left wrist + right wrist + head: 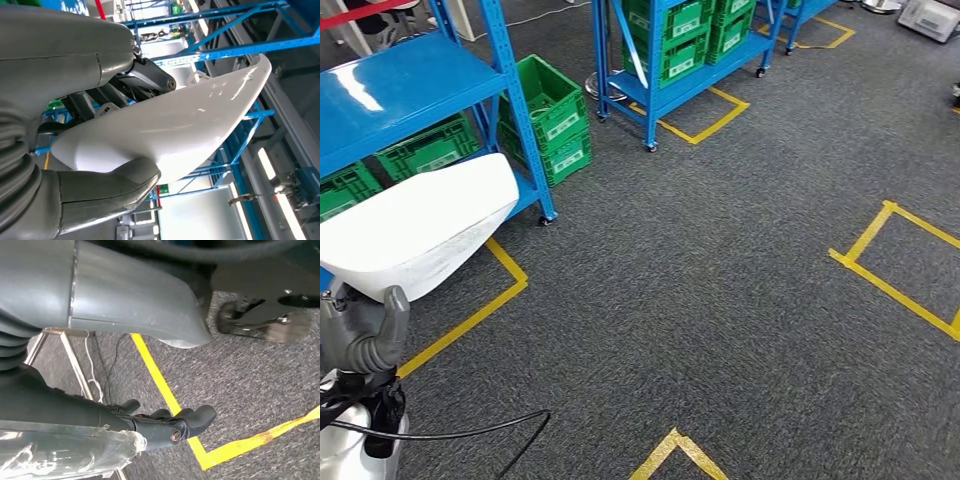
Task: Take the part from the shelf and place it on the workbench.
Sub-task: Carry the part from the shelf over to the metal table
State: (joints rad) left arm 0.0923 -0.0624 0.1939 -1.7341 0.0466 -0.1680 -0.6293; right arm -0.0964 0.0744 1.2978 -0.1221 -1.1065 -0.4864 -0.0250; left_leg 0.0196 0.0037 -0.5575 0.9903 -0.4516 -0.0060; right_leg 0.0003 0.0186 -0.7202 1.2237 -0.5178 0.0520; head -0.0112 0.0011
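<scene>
Grey carpet (712,300) marked with yellow tape squares (901,265) spreads ahead, blue shelving (410,80) with green crates (546,110) sits off to the robot's left, and no workbench is in sight from the head view. The big white part (418,230) rides low at the left side of that view, off the shelf and up in the air, its long axis running out from the wrist and ahead toward the shelving. The left hand (365,330) grips it: the wrist view has the thick thumb (109,190) pressed on one face of the white shell (170,130) and darker fingers (151,80) on the other. The right hand (177,422) hangs over the floor, fingers loosely curled around nothing. So the carry belongs to the left arm, and I'd judge the part's far tip is what needs watching near those shelf posts.
</scene>
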